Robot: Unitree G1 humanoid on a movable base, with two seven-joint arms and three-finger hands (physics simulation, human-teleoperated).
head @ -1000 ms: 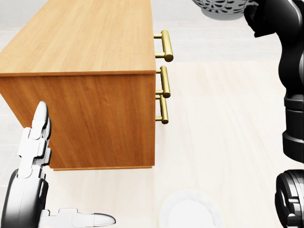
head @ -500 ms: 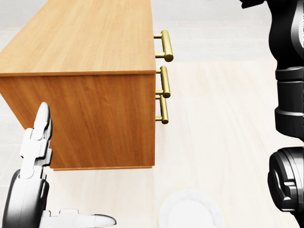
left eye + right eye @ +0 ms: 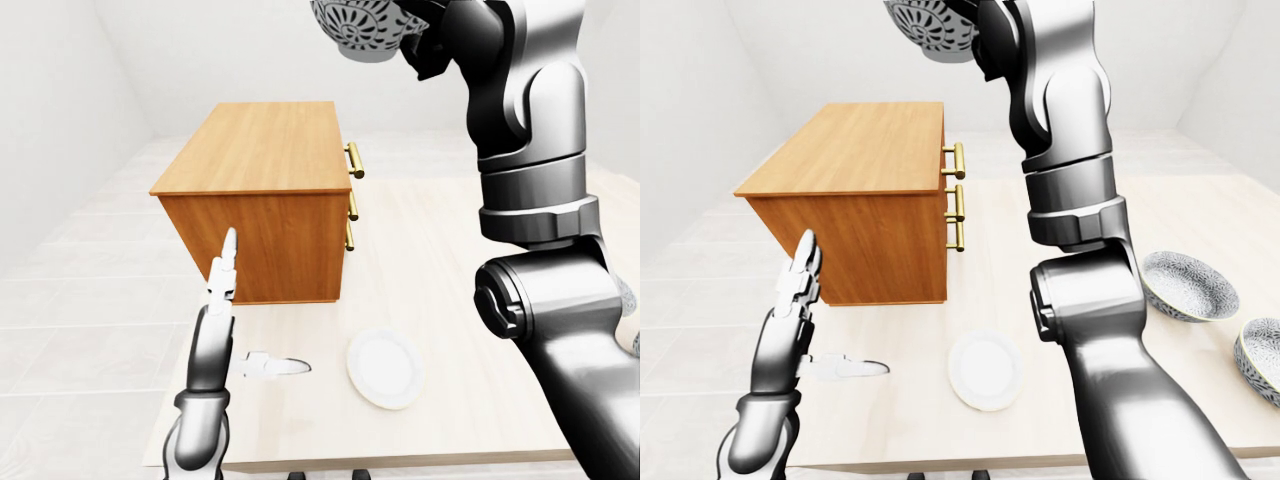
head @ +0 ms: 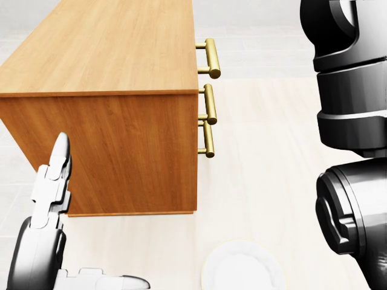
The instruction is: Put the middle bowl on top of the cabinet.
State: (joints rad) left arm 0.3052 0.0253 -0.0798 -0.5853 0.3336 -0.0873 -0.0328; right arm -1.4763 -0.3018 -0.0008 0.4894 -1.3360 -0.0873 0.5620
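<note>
Left-eye view: the patterned bowl (image 3: 365, 28) hangs high in the right hand (image 3: 430, 45), whose fingers clasp its rim. Below and left of that hand stands the cabinet (image 3: 262, 165). The left hand (image 3: 222, 300), fingers stretched straight and empty, hovers by the cabinet's side panel, with a white plate (image 3: 385, 368) to its right.

Head camera looks steeply down, close on the wooden cabinet (image 4: 103, 54) and bench (image 4: 272, 151), while the paired eye cameras take a wider, more level view, sharing that cabinet and the white plate (image 3: 385, 368).
</note>
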